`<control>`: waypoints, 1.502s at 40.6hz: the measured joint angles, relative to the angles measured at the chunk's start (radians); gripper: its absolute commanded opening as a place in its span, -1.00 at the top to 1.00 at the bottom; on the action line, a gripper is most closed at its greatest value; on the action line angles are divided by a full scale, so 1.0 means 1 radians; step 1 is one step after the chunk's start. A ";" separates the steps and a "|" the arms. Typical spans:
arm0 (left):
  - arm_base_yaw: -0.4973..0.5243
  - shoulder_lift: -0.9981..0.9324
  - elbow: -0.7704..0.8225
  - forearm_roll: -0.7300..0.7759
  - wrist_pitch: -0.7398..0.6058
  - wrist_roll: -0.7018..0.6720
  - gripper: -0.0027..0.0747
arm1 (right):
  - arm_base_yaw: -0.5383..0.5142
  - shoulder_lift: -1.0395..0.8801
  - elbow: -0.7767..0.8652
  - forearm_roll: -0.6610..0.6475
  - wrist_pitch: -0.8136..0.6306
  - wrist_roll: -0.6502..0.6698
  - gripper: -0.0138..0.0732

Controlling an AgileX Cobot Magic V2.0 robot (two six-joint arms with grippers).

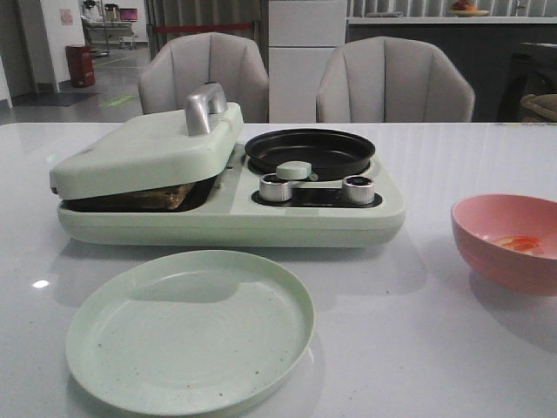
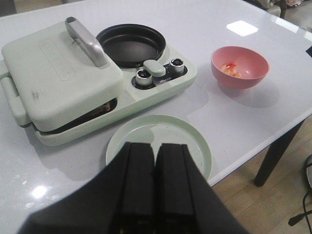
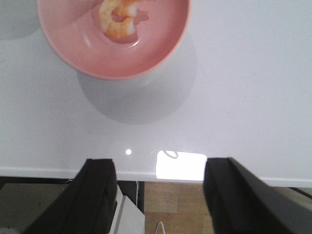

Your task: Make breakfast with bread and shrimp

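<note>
On the white counter [image 1: 452,348] sits a pale green breakfast maker [image 1: 228,187] with its left press lid [image 1: 144,148] lowered; browned bread [image 1: 165,197] shows in the gap beneath the lid, so the toasting step looks under way. The round black pan [image 1: 310,151] on the maker's far right is bare, and an unfilled green plate [image 1: 190,326] lies just near of the machine. The shrimp [image 3: 119,17] lie in the pink bowl [image 1: 507,241] at the right. The left pincer [image 2: 155,180] is pressed together, holding nothing, above the plate's near edge; the right pincer [image 3: 158,195] is spread wide near the bowl. The next move likely calls for the right pincer to descend into the bowl, pinch one small curled shrimp and carry it left to the pan.
</note>
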 measured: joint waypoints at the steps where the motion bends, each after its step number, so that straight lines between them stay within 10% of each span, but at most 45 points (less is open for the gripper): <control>1: 0.000 0.000 0.000 0.000 0.000 0.000 0.67 | -0.021 0.025 -0.007 0.018 -0.007 -0.017 -0.48; 12: 0.000 0.000 0.000 -0.002 0.004 0.000 0.67 | -0.224 0.255 -0.092 0.221 -0.119 -0.193 -0.48; 28: 0.000 0.000 0.000 -0.014 0.074 0.000 0.67 | -0.237 0.524 -0.136 0.333 -0.266 -0.276 -0.46; 45: 0.000 0.000 0.000 -0.014 0.096 0.000 0.67 | -0.237 0.578 -0.143 0.336 -0.314 -0.282 0.55; 61: 0.000 0.000 0.000 -0.014 0.096 0.000 0.67 | -0.146 0.511 -0.254 0.300 -0.317 -0.328 0.58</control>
